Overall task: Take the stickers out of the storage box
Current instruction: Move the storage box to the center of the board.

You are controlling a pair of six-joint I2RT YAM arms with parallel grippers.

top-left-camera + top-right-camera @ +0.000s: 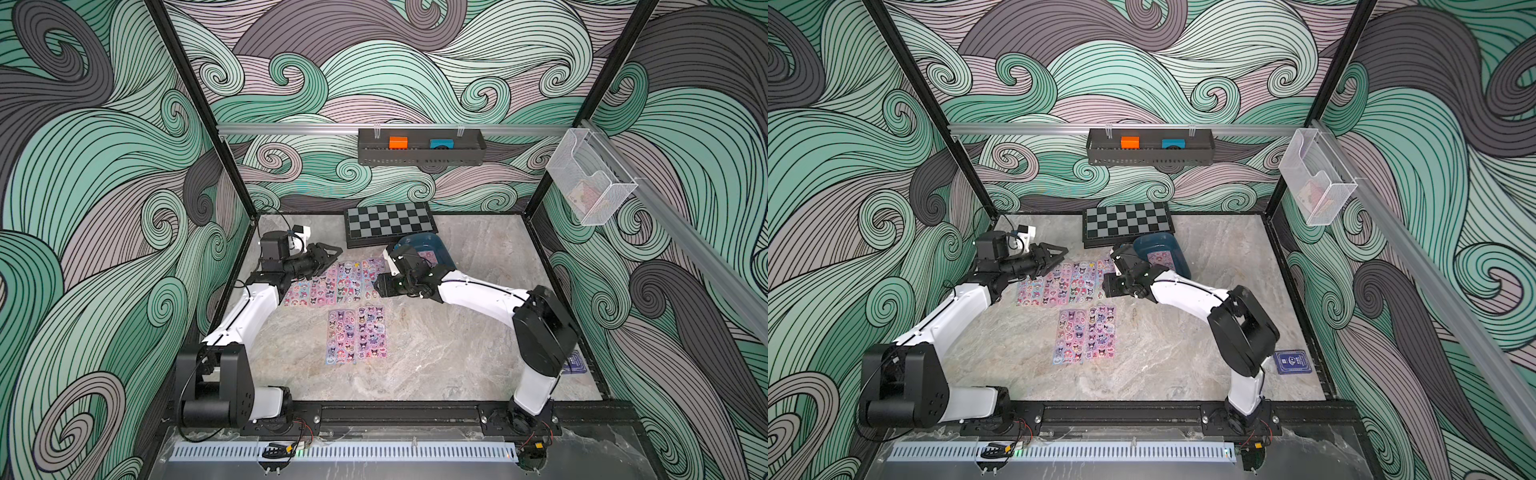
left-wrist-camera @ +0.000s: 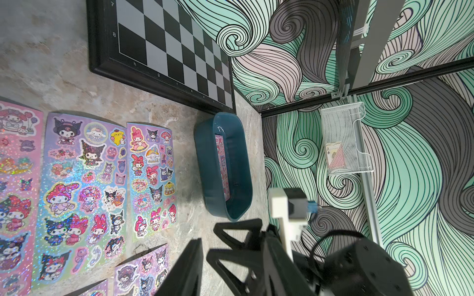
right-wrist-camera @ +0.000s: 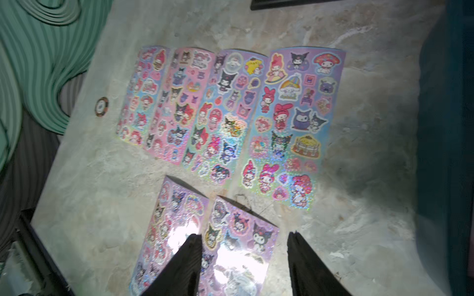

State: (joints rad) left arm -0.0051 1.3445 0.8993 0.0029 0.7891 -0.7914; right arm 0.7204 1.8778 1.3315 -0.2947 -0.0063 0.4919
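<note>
right tool (image 3: 245, 234) is hovering above the tabletop (image 1: 436, 353) by the right end of the far row of stickers (image 1: 332, 282), its fingers standing apart with nothing between them. left tool (image 2: 208, 234) is hanging at the far edge of the same row, also parted and empty. four sheets are lying flat in that row and a near pair (image 1: 357, 334) is lying closer in. one more sticker sheet (image 2: 222, 164) is sitting inside the storage box (image 1: 441, 249), which is resting just right of the row, beside the chessboard (image 1: 388, 222).
</note>
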